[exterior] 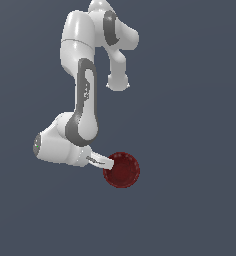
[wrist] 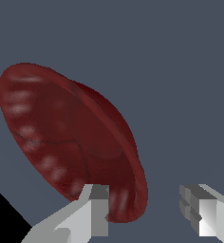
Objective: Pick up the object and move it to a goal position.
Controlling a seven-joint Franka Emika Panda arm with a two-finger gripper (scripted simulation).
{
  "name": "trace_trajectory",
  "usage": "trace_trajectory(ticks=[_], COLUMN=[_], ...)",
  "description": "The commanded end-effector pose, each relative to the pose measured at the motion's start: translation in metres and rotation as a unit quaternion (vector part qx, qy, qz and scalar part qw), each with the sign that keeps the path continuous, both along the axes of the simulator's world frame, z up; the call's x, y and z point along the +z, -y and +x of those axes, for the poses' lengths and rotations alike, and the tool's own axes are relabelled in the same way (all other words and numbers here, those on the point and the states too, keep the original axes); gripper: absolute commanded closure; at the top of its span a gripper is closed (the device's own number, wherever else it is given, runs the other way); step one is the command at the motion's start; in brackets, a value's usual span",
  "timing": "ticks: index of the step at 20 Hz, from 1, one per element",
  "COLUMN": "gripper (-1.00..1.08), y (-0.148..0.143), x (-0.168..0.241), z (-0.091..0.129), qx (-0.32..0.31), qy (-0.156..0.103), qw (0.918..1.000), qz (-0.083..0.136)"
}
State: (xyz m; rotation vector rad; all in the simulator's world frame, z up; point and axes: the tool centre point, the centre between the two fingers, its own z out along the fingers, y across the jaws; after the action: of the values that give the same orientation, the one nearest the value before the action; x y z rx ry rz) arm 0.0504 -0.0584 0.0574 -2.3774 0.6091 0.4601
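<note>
The claw stands with its fingers apart: in the wrist view one finger overlaps the edge of the bowl, while the other is well clear of it with bare grey between, so nothing is clamped. The dark red bowl shows tilted there, its ribbed inside turned partly toward the camera. In the exterior view the bowl lies just beside the claw, on the exterior view's right of the white arm, against plain grey.
</note>
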Motion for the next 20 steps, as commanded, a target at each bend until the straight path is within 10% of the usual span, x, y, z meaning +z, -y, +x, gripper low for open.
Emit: trace_trajectory(ticks=[1,12,13,20], gripper=[-0.2,-0.2,1.08,1.08], y=[-0.001,-0.02,-0.02,-0.02], x=[0.0,-0.021,-0.021,-0.021], z=[0.0,-0.005,-0.005,-0.005], qx=[0.0,-0.001,-0.001,-0.001], qy=[0.0,0.0,0.0,0.0], qw=[1.0,1.0,1.0,1.0], qz=[0.0,0.002,0.002,0.002])
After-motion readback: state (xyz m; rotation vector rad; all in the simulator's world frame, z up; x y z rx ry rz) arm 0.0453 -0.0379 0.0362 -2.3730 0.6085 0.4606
